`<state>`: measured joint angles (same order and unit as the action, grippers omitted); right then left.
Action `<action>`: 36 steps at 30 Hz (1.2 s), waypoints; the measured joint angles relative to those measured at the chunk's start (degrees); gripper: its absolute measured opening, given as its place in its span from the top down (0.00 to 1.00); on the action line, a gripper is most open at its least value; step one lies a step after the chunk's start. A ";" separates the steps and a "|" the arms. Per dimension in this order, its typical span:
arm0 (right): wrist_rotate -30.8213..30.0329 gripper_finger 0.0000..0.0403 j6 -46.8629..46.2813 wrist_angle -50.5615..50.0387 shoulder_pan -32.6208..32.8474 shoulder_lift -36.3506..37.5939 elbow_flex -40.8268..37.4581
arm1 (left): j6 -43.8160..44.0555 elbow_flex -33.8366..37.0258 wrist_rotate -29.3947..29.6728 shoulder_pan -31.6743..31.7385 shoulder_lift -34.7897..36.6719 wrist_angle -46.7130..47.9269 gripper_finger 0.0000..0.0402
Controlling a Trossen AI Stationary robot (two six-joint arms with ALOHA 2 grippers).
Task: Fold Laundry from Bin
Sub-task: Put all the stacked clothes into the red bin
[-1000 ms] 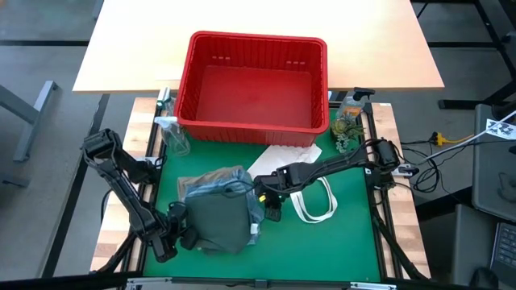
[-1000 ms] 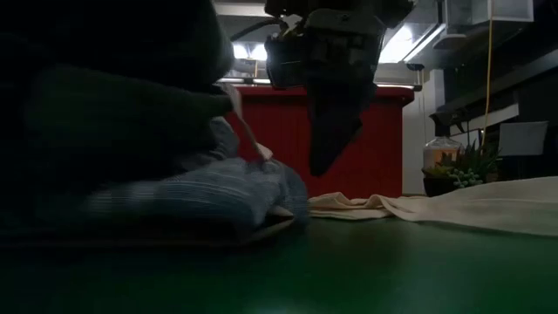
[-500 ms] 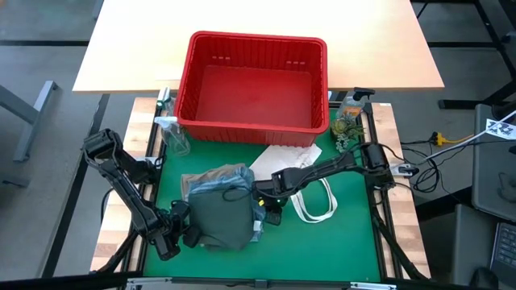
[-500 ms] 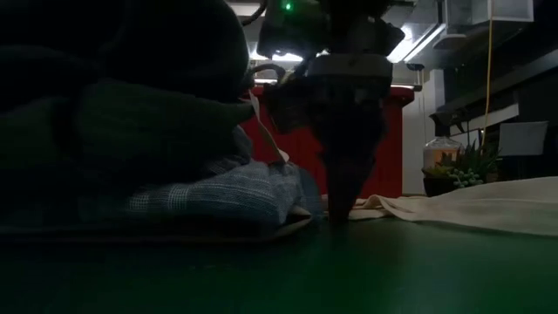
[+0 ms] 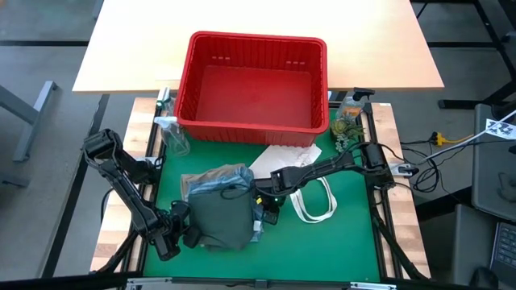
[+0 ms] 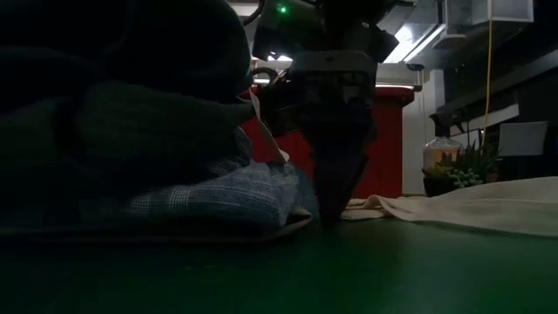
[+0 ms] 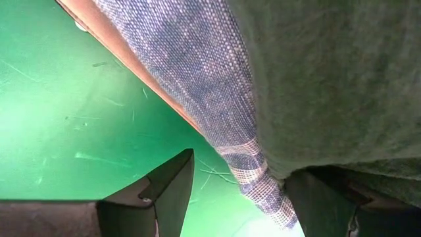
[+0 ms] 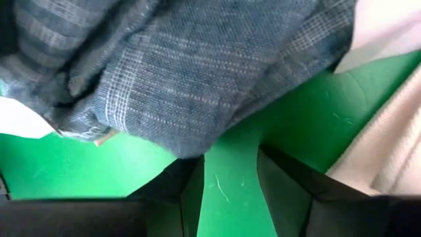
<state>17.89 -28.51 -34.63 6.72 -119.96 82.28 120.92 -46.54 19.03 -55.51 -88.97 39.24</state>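
High view: the bin (image 5: 254,80) stands at the far edge of the green counter (image 5: 339,242). The laundry pile, dark green garment (image 5: 219,219) on the blue-white striped shirt (image 5: 211,181), lies at the middle of the counter toward its left. The left gripper (image 5: 187,235) sits at the pile's near left corner, the right gripper (image 5: 270,211) at its right edge, beside a white tote bag (image 5: 310,197).

Low view: the right gripper (image 6: 333,209) points down, tips on the counter against the shirt (image 6: 218,199).

Left wrist view: fingers (image 7: 164,191) spread wide, astride the shirt's (image 7: 197,85) edge, not closed on it.

Right wrist view: fingers (image 8: 289,181) partly open, holding nothing, the shirt (image 8: 171,72) just ahead.
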 joint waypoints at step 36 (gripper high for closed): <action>0.63 0.65 -5.68 7.55 0.89 0.02 -0.04 | 0.00 0.00 -0.24 0.00 0.00 -0.59 0.44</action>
<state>18.52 -34.20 -27.08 7.61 -119.94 82.24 120.92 -46.54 18.79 -55.51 -88.97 38.65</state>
